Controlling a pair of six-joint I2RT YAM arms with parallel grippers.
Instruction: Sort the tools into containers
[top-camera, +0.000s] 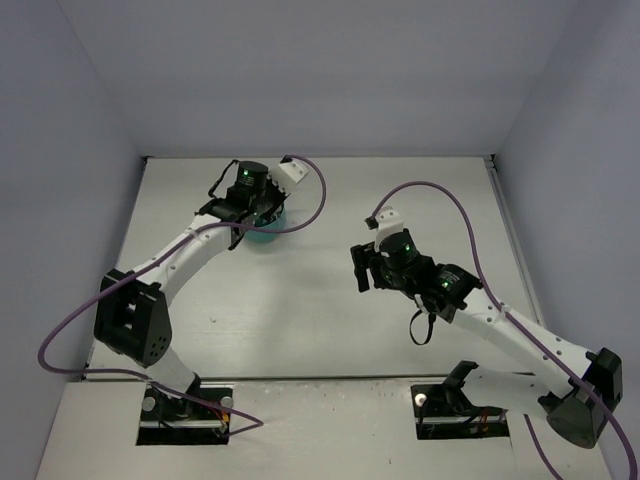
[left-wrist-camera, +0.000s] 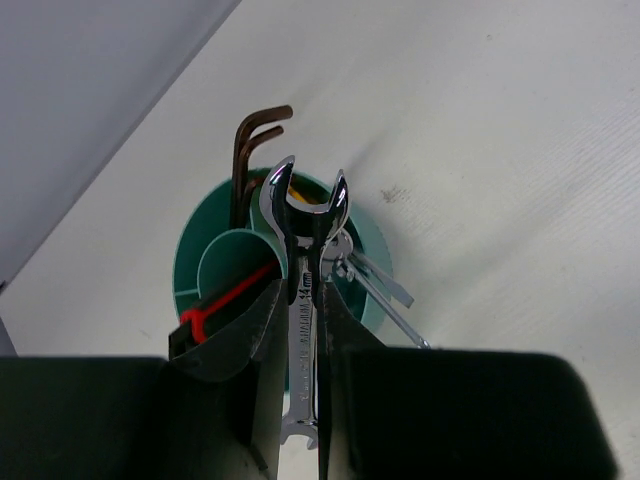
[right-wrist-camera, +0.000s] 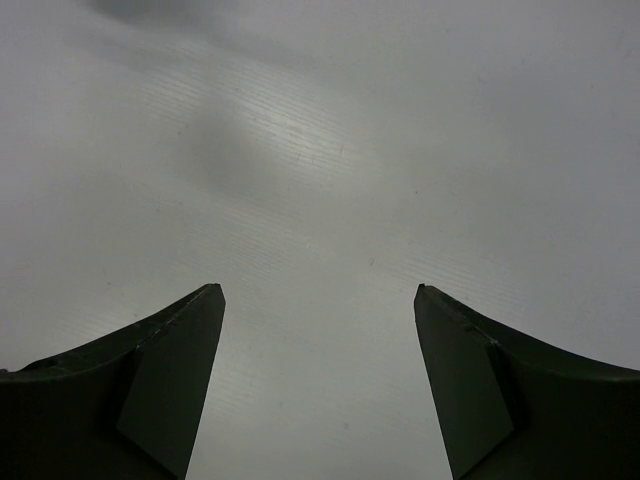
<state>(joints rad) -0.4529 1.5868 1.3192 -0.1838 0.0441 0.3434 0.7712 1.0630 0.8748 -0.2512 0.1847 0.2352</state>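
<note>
Your left jaws are clamped on a polished silver wrench (left-wrist-camera: 305, 215), its long axis running along the fingers and its forked open head pointing away, over the round teal plastic organiser (left-wrist-camera: 190, 262) — dark L-shaped hex keys (left-wrist-camera: 250, 150), a red-handled tool (left-wrist-camera: 228, 298) and more wrenches (left-wrist-camera: 385, 285) sit in it. Only the left wrist view shows this; from above, the wrist hides all but the organiser's side. Your right jaws stand wide apart over the finely ribbed white table (right-wrist-camera: 320, 150).

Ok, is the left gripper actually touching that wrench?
Touching. The left wrist view shows the left gripper clamped on the silver wrench, pressed against both sides of its shank with no gap.
</note>
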